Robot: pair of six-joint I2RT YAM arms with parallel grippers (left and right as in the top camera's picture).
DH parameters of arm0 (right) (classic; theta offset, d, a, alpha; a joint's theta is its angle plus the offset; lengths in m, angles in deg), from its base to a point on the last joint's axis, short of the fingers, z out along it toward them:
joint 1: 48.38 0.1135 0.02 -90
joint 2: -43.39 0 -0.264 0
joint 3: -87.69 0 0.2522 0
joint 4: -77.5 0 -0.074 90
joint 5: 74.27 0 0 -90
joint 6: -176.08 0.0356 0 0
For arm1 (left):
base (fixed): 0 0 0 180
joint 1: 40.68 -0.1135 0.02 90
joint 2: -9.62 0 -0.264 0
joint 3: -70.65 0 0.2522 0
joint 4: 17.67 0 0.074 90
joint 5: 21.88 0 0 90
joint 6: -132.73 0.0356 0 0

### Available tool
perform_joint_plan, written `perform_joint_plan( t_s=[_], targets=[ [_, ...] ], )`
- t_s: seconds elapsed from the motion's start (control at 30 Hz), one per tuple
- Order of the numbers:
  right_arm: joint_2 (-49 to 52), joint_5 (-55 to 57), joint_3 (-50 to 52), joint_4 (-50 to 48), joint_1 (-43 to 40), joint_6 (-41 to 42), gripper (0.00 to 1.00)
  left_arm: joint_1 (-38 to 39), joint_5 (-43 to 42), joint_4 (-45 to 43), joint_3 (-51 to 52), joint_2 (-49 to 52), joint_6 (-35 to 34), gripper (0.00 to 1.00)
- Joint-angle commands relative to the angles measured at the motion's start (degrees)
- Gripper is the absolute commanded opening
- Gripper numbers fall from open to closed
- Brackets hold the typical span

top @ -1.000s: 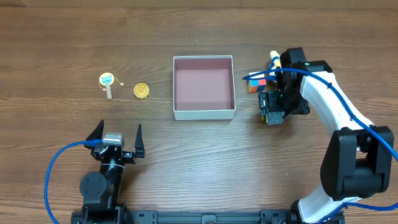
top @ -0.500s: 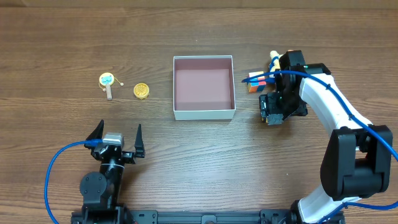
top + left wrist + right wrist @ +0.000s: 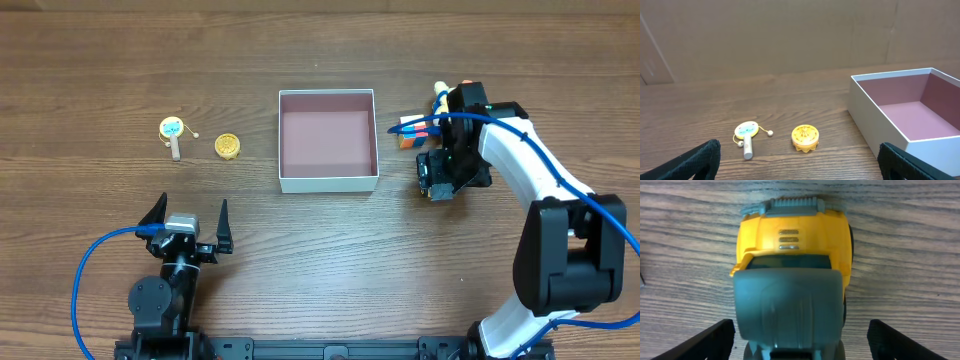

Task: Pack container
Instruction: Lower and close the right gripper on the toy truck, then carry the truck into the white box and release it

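The container [image 3: 328,182], a shallow square white box with a mauve-pink inside, sits empty at the table's middle; its white wall shows in the left wrist view [image 3: 871,120]. My right gripper [image 3: 440,172] is down at the table just right of it. In the right wrist view the right gripper [image 3: 800,340] is open, with its fingers on either side of a yellow and grey toy truck [image 3: 795,250], apart from it. My left gripper [image 3: 187,215] is open and empty near the front edge, and it also shows in the left wrist view [image 3: 800,160].
A small rattle drum [image 3: 172,131] and a yellow round toy [image 3: 228,146] lie left of the container; both show in the left wrist view, the drum [image 3: 747,132] and the round toy [image 3: 805,137]. A colourful block toy [image 3: 413,131] lies behind my right gripper.
My right gripper has come down very slightly and begun to close. The left arm and the toys have not moved.
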State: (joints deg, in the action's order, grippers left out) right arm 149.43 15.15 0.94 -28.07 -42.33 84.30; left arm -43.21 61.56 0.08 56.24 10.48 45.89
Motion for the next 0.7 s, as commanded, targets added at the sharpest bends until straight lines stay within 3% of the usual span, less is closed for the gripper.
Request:
perform_joint_plan(
  t_s=[0.0, 0.33, 0.53, 0.63, 0.67],
  targets=[
    [0.39, 0.55, 0.31, -0.42, 0.28, -0.2, 0.82, -0.46, 0.61, -0.11, 0.37, -0.5, -0.59, 1.0],
    [0.39, 0.55, 0.28, -1.25, 0.28, -0.17, 0.62, -0.46, 0.61, -0.11, 0.37, -0.5, -0.57, 1.0],
    [0.39, 0.57, 0.15, -1.64, 0.28, -0.17, 0.59, -0.46, 0.61, -0.11, 0.37, -0.5, -0.59, 1.0],
    [0.39, 0.55, -0.52, -1.11, 0.28, -0.15, 0.44, -0.46, 0.61, -0.11, 0.37, -0.5, -0.59, 1.0],
    [0.39, 0.55, -0.92, -0.74, 0.28, -0.15, 0.43, -0.46, 0.61, -0.11, 0.37, -0.5, -0.59, 1.0]
  ],
)
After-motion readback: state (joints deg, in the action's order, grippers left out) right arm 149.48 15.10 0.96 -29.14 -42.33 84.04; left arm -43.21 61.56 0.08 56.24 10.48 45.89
